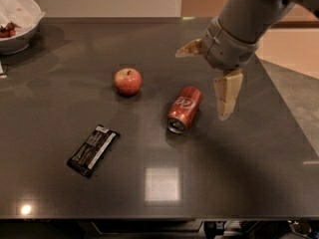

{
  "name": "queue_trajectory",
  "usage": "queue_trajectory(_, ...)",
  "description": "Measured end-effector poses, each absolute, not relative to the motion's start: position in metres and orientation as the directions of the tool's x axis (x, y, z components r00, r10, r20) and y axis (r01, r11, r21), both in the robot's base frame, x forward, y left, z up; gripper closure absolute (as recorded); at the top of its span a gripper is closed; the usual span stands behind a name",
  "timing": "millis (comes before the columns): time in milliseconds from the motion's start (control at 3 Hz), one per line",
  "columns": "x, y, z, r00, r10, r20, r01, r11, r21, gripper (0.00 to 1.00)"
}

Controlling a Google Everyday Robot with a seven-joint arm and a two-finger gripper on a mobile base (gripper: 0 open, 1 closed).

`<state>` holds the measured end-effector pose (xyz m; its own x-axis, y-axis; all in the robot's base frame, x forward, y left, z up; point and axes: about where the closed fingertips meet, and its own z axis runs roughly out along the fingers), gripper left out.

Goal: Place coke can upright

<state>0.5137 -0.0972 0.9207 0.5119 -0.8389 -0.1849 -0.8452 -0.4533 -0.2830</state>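
Red metal on a dark tabletop: the coke can (184, 109) is down on its side, a little right of the middle of the table (259, 173). Its silver end faces the near edge, angled slightly left, and the far end points up and to the right. White script shows along the top of the barrel. Nothing is touching it.

Just to the right, the gripper (200, 85) hangs on the end of a grey arm that comes in from the upper right corner. Its two pale tan fingers are spread wide apart with nothing between them. One finger (228, 93) points down, close beside the can's far end but apart from it. The other sticks out to the left, beyond the can's far end.

Moving outward, a round red apple (127, 81) sits left of the can, near it but with bare table between them. Further left and nearer the front edge, a dark snack bar wrapper (93, 150) lies flat at a slant. Far off in the back left corner is a white bowl (30, 6) with some small red pieces inside; I cannot tell what they are. A bright square of light reflects off the table in front of the can.
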Motion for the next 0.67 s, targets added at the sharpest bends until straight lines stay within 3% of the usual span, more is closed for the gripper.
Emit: queue_trajectory(667,0.517,-0.063,0.878,0.706,-0.699,-0.114,-0.705,-0.676,-0.217,0.0)
